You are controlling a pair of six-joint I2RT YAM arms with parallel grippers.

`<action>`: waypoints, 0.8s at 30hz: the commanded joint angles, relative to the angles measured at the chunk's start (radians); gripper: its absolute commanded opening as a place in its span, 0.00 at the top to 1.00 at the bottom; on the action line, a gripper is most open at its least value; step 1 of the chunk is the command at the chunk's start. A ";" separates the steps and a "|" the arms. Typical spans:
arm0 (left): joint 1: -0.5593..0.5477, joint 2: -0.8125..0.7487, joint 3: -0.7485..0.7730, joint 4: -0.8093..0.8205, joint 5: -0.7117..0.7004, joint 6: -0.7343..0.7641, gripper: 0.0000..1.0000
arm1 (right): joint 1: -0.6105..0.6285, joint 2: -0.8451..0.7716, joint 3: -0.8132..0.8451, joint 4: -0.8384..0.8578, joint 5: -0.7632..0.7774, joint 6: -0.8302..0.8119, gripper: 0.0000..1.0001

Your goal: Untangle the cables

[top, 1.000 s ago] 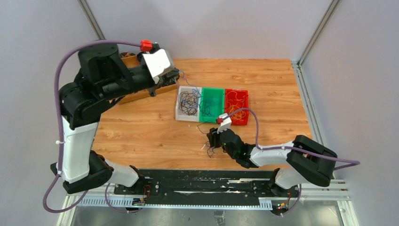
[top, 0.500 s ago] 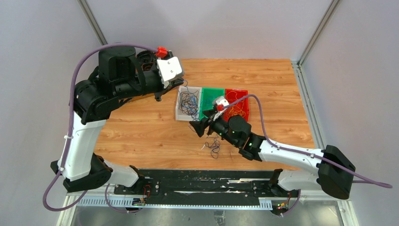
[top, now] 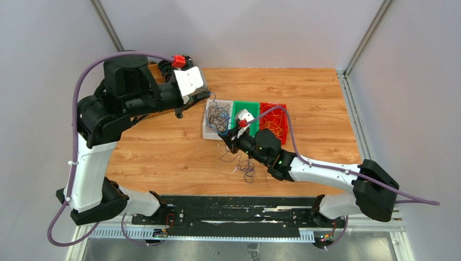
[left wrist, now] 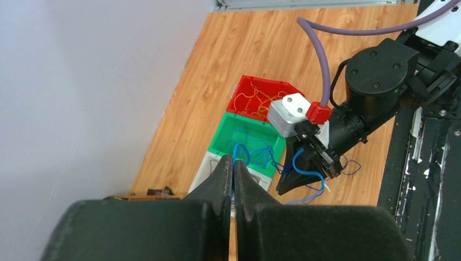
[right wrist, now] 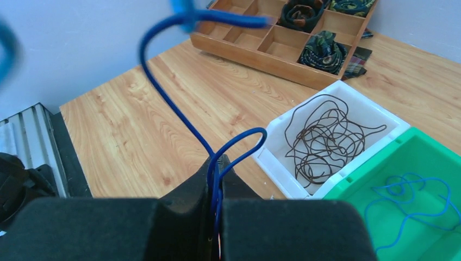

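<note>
A blue cable [right wrist: 168,103] stretches between my two grippers. The right gripper [right wrist: 216,163] is shut on a loop of it, just in front of the white bin [top: 207,130]. The left gripper [left wrist: 232,163] is shut on its other end, above that bin. In the top view the left gripper [top: 209,98] is over the bin's far corner and the right gripper [top: 228,137] is at its near edge. A small tangle of dark cables [top: 247,168] lies on the table by the right arm. Black cables [right wrist: 326,130] fill the white bin.
A green bin [top: 253,103] holds blue cable, and a red bin [top: 282,107] holds yellow-orange cables. A wooden divided tray [right wrist: 282,38] with dark coiled bundles stands at the far left. The right arm's purple hose [top: 288,130] arches over the red bin.
The right gripper rose from the tangle on the table toward the bins, opened, then shut on the blue cable. The left arm shifted slightly above the white bin.
</note>
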 commanded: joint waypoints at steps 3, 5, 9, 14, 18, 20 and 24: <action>-0.008 -0.021 0.050 0.013 -0.040 0.064 1.00 | 0.011 -0.012 -0.095 0.040 0.086 0.010 0.99; -0.008 -0.012 0.076 0.013 -0.071 0.080 1.00 | 0.010 -0.015 -0.144 0.043 0.112 0.011 0.99; -0.008 0.013 0.144 0.028 -0.129 0.079 1.00 | 0.011 0.003 -0.241 0.044 0.181 0.032 0.99; -0.008 -0.002 0.125 0.101 -0.141 0.061 1.00 | 0.011 0.051 -0.310 0.086 0.201 0.070 0.97; -0.008 -0.008 0.057 0.102 -0.095 0.031 1.00 | 0.011 0.019 -0.281 0.023 0.164 0.114 0.65; -0.008 -0.011 0.005 0.102 -0.079 0.012 1.00 | 0.011 -0.021 -0.245 -0.050 0.155 0.130 0.54; -0.008 -0.040 -0.175 0.161 -0.065 -0.014 1.00 | -0.007 -0.129 -0.170 -0.203 0.119 0.150 0.28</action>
